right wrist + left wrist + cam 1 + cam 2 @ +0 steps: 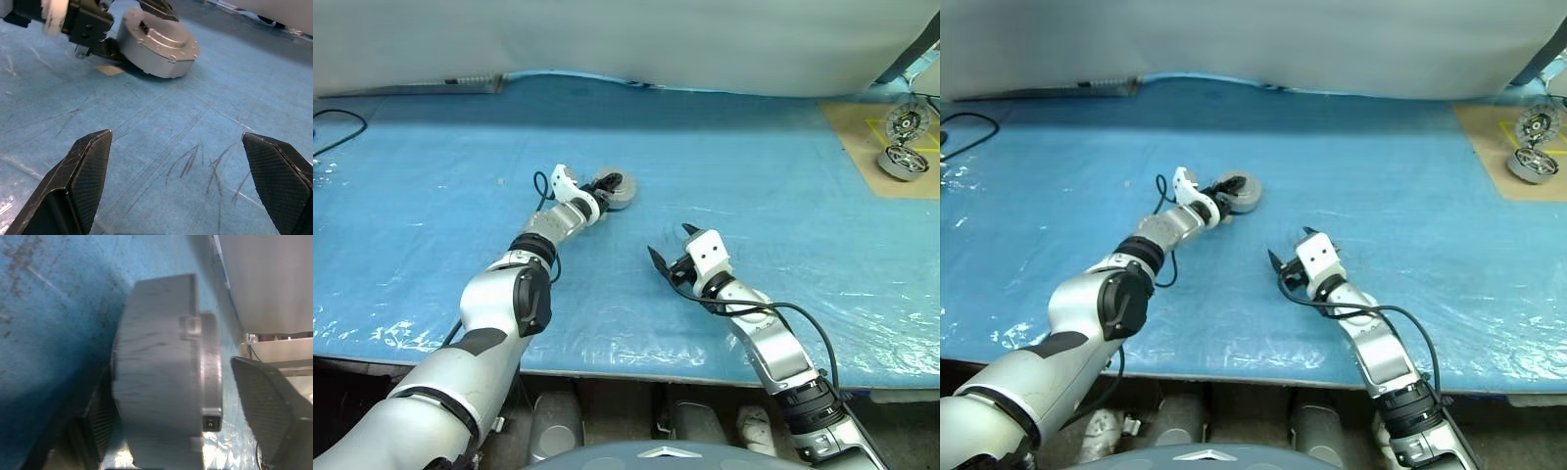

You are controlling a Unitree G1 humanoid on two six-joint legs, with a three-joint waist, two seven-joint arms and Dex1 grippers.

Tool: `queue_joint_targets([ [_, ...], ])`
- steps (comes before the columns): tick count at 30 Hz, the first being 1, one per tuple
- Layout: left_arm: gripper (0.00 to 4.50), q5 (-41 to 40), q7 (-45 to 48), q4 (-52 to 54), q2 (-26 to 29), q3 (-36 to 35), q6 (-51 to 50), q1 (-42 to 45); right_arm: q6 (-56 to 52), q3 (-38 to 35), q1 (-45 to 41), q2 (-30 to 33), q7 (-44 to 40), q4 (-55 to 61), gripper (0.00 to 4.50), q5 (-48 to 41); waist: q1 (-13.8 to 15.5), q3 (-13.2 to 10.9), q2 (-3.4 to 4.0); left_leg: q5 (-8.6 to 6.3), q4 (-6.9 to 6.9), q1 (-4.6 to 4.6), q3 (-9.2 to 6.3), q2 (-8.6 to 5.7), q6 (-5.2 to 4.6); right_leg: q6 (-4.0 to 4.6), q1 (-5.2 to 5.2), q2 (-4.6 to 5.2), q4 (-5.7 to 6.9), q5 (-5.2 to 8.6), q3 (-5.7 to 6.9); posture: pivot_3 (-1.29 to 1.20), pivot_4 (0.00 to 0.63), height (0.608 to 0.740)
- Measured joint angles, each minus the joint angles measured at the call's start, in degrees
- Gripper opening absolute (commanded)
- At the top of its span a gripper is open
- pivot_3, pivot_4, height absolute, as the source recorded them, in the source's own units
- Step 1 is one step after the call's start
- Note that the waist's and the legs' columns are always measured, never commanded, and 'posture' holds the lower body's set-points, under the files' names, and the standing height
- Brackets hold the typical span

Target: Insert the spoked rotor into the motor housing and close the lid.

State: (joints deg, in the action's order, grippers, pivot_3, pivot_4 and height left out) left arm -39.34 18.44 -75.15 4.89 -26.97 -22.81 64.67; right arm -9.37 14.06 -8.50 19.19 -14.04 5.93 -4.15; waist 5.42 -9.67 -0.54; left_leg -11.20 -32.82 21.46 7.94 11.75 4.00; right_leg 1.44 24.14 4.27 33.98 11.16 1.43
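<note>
Silver left arm stretched forward, pincer (122, 22) spread around motor housing (156, 46); right pincer (680, 250) spread, level.

Grey motor housing (155, 46), lid (164, 34) shut, flat on blue sheet

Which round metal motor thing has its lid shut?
The motor housing by the left gripper, mid-table. Its smooth grey lid is shut; the round parts on the far brown mat show open spokes.
</note>
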Motion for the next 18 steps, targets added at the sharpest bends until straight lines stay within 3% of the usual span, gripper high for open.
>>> queue_joint_targets([
  [7, 4.43, 3.8, 9.1, 11.7, 5.4, 4.6, -10.4, -8.2, -1.1, -2.1, 0.2, -2.4, -2.2, 0.1, 4.50, -0.7, -0.8, 0.0, 0.03, 0.00, 0.08, -0.37, 0.24, 0.08, -0.01, 0.26, -0.17, 0.02, 0.15, 0.12, -0.06, 0.00, 0.150, 0.740],
  [9, 4.43, 5.3, 12.0, 21.5, 7.3, 8.4, -13.2, -14.5, -1.5, -3.0, 0.6, -3.3, -2.7, 0.3, 4.50, -1.5, -1.3, 0.1, 0.03, -0.01, 0.14, -0.49, 0.37, 0.14, -0.02, 0.44, -0.24, 0.03, 0.33, 0.23, -0.07, 0.00, 0.150, 0.740],
  [12, 4.43, 9.5, 16.1, 45.8, 11.9, 18.0, -14.0, -30.3, -2.6, -4.8, 1.9, -4.5, -4.4, 1.3, 4.50, -4.3, -1.9, 0.1, 0.11, -0.02, 0.24, -0.80, 0.48, 0.29, -0.04, 0.70, -0.22, -0.02, 0.68, 0.49, -0.11, 0.00, 0.150, 0.740],
  [14, 4.43, 10.7, 16.6, 57.4, 13.6, 20.1, -12.8, -38.8, -3.3, -6.0, 2.8, -5.2, -5.1, 2.5, 4.50, -5.8, -2.0, 0.1, 0.17, -0.03, 0.35, -0.92, 0.52, 0.33, -0.05, 0.75, -0.23, -0.05, 0.75, 0.60, -0.11, 0.00, 0.150, 0.740],
  [18, 4.43, 15.3, 15.6, 68.9, 13.2, 22.6, -4.6, -49.5, -3.8, -6.7, 3.5, -5.5, -5.8, 4.4, 4.50, -6.6, -1.6, 0.2, 0.21, -0.14, 0.39, -0.86, 0.54, 0.33, -0.24, 0.36, -0.21, -0.04, 0.73, 0.84, -0.08, 0.00, 0.150, 0.740],
])
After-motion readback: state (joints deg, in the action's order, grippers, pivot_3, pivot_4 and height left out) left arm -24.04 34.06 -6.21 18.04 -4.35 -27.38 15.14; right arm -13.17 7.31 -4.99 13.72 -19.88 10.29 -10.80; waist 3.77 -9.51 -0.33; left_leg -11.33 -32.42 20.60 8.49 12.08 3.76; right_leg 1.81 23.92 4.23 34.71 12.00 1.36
